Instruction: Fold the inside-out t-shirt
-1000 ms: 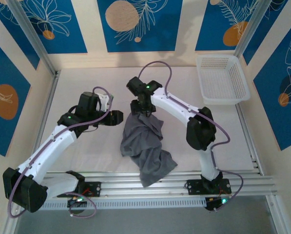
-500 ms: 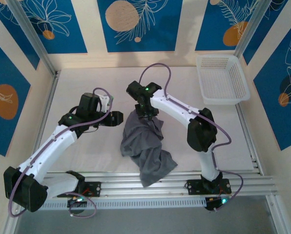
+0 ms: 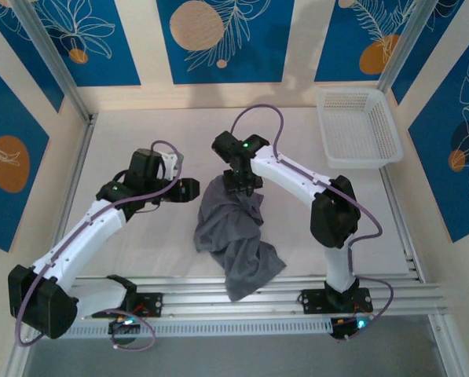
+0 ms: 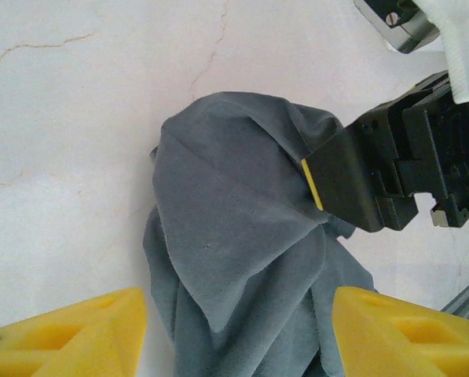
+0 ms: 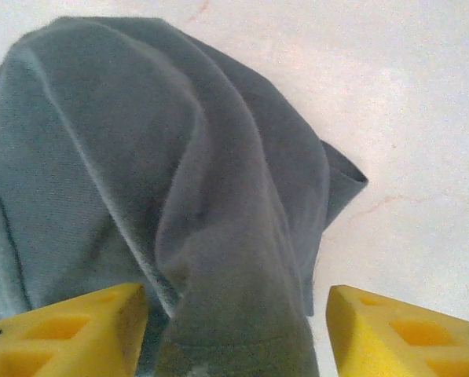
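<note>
The inside-out t-shirt (image 3: 234, 232) lies crumpled in a dark grey heap at the table's middle, and its near end drapes onto the metal rails. My right gripper (image 3: 242, 184) hangs over the heap's far edge. In the right wrist view its yellow fingertips (image 5: 77, 322) stand wide apart, open, with a raised fold of the shirt (image 5: 140, 157) between them and not pinched. My left gripper (image 3: 188, 191) is just left of the heap, open. In the left wrist view the shirt (image 4: 234, 212) lies beyond my left gripper (image 4: 238, 314), and a right finger (image 4: 344, 184) hovers over the cloth.
A white mesh basket (image 3: 360, 162) stands at the back right corner. Aluminium rails (image 3: 179, 294) run along the near edge by the arm bases. Patterned walls close in the table on the left, back and right.
My right gripper has shifted slightly right and nearer over the shirt's far edge, and the fold under it has not moved. The left arm has hardly moved.
</note>
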### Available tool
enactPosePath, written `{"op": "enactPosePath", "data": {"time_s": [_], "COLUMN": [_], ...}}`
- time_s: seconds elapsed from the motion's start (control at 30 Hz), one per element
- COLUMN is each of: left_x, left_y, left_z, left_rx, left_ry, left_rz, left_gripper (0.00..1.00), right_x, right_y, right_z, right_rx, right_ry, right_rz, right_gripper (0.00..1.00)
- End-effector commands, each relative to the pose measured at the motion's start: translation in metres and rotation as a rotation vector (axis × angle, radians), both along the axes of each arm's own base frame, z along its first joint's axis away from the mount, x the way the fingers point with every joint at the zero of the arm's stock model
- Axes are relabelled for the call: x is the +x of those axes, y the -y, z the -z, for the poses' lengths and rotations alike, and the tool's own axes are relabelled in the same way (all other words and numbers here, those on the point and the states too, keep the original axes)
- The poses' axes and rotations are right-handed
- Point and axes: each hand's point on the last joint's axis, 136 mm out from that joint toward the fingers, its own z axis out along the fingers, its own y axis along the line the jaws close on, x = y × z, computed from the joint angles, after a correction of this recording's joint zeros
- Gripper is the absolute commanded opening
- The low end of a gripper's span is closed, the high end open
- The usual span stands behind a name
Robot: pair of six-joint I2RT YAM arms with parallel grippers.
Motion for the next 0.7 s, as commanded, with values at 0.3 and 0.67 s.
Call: {"op": "enactPosePath", "data": {"time_s": [0.3, 0.67], "left_x": [0.001, 0.003], "left_y": [0.007, 0.006], "left_z": [-0.001, 0.002], "left_rx": [-0.031, -0.025], "left_ry": [-0.018, -0.025], "left_rz": [0.014, 0.006], "left_gripper": [0.64, 0.64], "right_x": [0.018, 0.009], "right_y": [0.028, 0.019], "right_z": [-0.019, -0.012], "right_rx": [-0.092, 0.101], "right_ry": [0.090, -0.025], "right_rz": [0.038, 0.057], "right_gripper": [0.59, 0.51]}}
